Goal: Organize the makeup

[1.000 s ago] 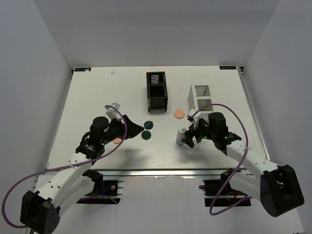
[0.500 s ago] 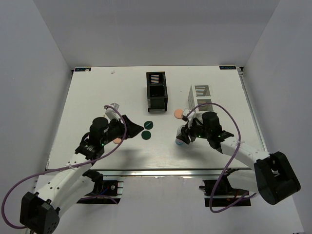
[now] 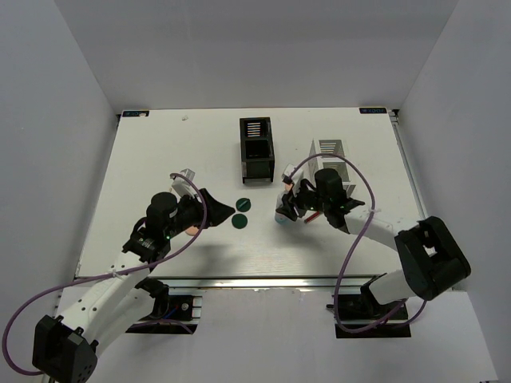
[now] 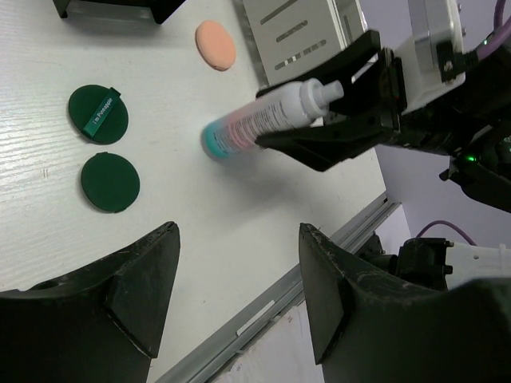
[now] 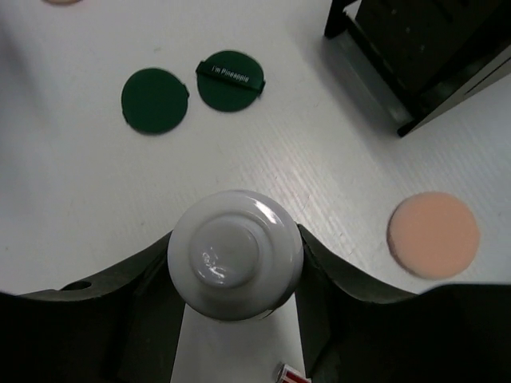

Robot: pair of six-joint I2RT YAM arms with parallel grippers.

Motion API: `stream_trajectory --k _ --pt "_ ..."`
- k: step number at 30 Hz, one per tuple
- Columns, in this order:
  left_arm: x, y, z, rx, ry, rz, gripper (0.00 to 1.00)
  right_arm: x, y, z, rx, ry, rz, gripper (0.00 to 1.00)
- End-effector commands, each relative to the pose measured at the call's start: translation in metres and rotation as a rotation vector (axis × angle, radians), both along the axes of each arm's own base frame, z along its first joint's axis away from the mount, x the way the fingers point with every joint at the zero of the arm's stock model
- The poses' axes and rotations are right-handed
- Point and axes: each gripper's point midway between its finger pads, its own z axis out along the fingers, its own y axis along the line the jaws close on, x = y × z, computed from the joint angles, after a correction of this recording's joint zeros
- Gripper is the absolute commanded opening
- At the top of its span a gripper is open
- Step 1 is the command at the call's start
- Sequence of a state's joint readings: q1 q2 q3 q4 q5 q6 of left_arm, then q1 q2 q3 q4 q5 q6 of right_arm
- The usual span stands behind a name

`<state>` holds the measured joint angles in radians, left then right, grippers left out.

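My right gripper (image 3: 289, 203) pinches the small white bottle (image 4: 263, 120) near its cap end, the bottle tilted with its teal base low over the table (image 3: 160, 152); I cannot tell whether the base touches. My left gripper (image 4: 237, 239) hangs with fingers spread and nothing between them. Left of the bottle lie a plain dark green disc (image 5: 154, 100) and a labelled dark green disc (image 5: 230, 80), just beside each other. A peach puff (image 5: 433, 234) lies near the black organizer (image 3: 256, 148), and the white organizer (image 3: 329, 155) stands just behind my right arm

The band on one green disc (image 5: 230, 86) reads "I'm Pineapple"; print on the white bottle (image 4: 263, 120) is illegible.
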<state>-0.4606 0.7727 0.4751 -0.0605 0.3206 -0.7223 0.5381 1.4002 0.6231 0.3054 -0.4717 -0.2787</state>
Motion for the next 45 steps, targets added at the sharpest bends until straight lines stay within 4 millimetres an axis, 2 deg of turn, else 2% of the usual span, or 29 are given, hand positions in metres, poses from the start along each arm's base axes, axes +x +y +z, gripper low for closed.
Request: stream_trajectory --k 1,4,5,8,13,20,25,30,31,33,35,37,38,41,42,43,44,45 --pt "-0.001 0.000 0.005 0.001 -0.019 -0.002 0.70 0.040 0.027 0.053 0.094 -0.188 -0.022 0.25" --pt "-0.002 0.001 0.005 0.005 -0.019 0.000 0.70 0.049 0.036 0.049 0.088 -0.193 -0.029 0.25" --pt "-0.003 0.001 0.006 0.005 -0.019 0.000 0.70 0.054 0.038 0.053 0.093 -0.204 -0.034 0.25" --pt "-0.005 0.003 0.005 0.010 -0.019 0.005 0.70 0.058 0.041 0.051 0.088 -0.204 -0.040 0.29" --pt "-0.007 0.006 0.001 0.004 -0.011 0.018 0.70 0.052 0.039 0.037 0.061 -0.176 -0.028 0.51" --pt "-0.007 0.005 0.004 0.006 -0.018 0.010 0.70 0.043 0.036 0.028 0.058 -0.144 -0.015 0.66" --pt "-0.007 0.004 0.006 0.006 -0.019 0.008 0.70 0.039 0.035 0.023 0.050 -0.134 -0.011 0.73" --pt "-0.005 0.004 0.025 -0.005 -0.066 0.011 0.70 0.038 0.030 0.033 0.047 -0.146 -0.021 0.88" --pt "-0.005 0.004 0.031 -0.006 -0.081 0.010 0.69 0.038 0.029 0.044 0.055 -0.165 -0.023 0.89" --pt "-0.004 0.004 0.037 0.014 -0.105 0.000 0.66 0.034 0.024 0.048 0.044 -0.152 -0.021 0.89" --pt "-0.003 0.000 0.050 0.022 -0.135 -0.019 0.59 0.027 0.020 0.061 0.043 -0.174 -0.009 0.89" --pt "-0.004 -0.008 0.064 0.025 -0.175 -0.060 0.52 0.016 0.014 0.060 0.019 -0.157 0.016 0.89" --pt "-0.002 -0.012 0.063 0.039 -0.177 -0.078 0.42 0.007 0.011 0.069 0.016 -0.194 0.055 0.89" --pt "-0.007 -0.032 0.079 0.042 -0.217 -0.146 0.30 -0.017 -0.007 0.080 -0.015 -0.217 0.096 0.89" --pt "-0.014 -0.047 0.074 0.070 -0.210 -0.200 0.27 -0.022 -0.013 0.083 -0.026 -0.238 0.112 0.89" --pt "-0.017 -0.055 0.077 0.084 -0.223 -0.219 0.27 -0.031 -0.021 0.101 -0.012 -0.277 0.104 0.90" --pt "-0.015 -0.062 0.086 0.096 -0.249 -0.216 0.27 -0.038 -0.029 0.104 -0.019 -0.269 0.095 0.89" --pt "-0.026 -0.082 0.077 0.128 -0.249 -0.285 0.29 -0.036 -0.039 0.112 -0.008 -0.271 0.051 0.89"
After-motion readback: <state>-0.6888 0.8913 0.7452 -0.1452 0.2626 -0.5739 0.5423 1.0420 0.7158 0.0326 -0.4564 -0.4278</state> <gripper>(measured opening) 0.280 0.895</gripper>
